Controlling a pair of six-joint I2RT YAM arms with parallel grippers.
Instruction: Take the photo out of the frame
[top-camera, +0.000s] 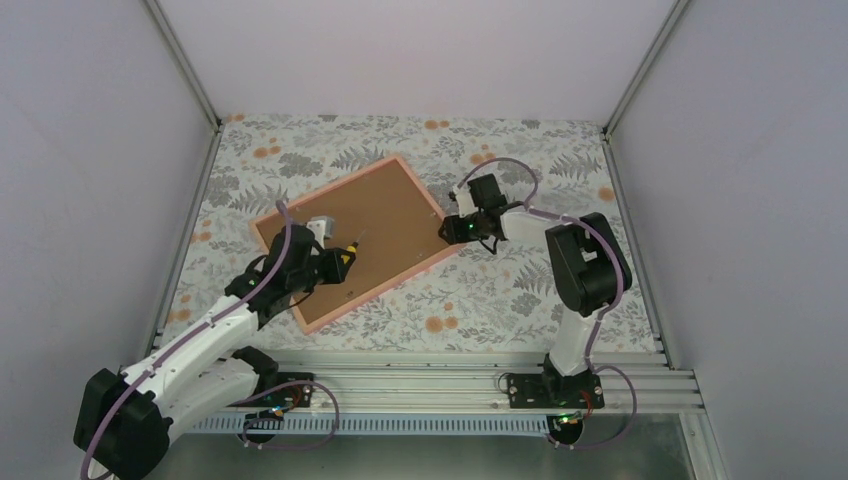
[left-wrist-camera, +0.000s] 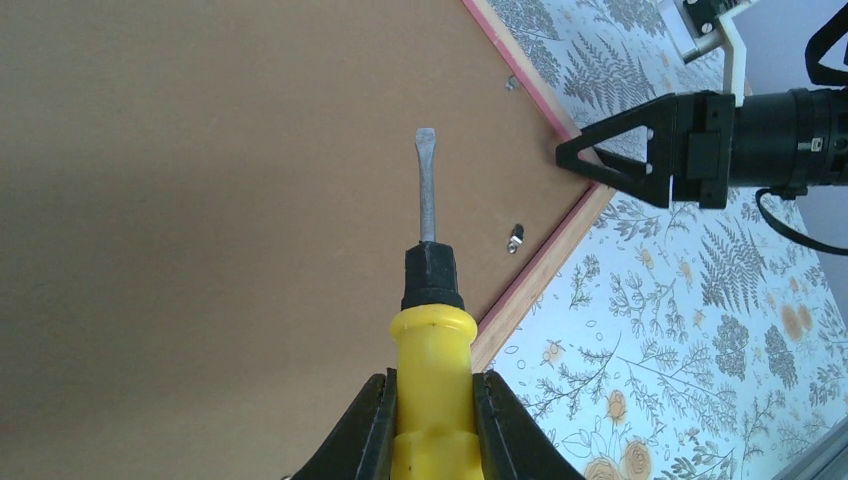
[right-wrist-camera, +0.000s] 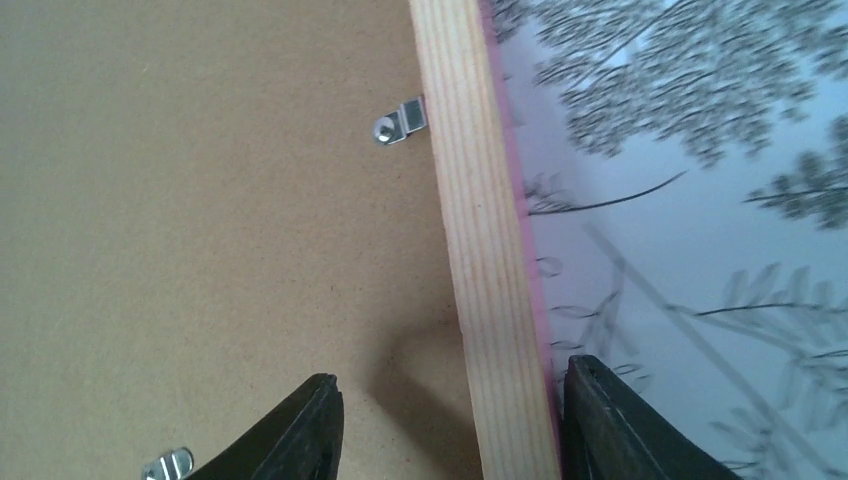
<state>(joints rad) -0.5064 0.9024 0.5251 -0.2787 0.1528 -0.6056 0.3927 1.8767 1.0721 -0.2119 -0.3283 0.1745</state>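
The photo itself does not show in any view. The frame (top-camera: 390, 283) lies face down in the middle of the floral counter (top-camera: 480, 300), so the print must sit beneath the brown backing board (top-camera: 385, 215), facing the counter. The frame's long axis runs from near-left to far-right.

Small metal turn clips (right-wrist-camera: 398, 122) along the rail pin the board down, so the way in is from above, clip by clip.

The left gripper (left-wrist-camera: 430, 400) is clamped on a yellow-handled flat screwdriver (left-wrist-camera: 431, 330). It hovers over the board's left half, blade pointing toward the right rail, with bare board just beyond the tip. That arm looks better placed for the clips.

The right gripper (right-wrist-camera: 455, 380) is at the frame's right end. Its jaws are partly apart, straddling the wooden rail without gripping it, probably to steady the frame.
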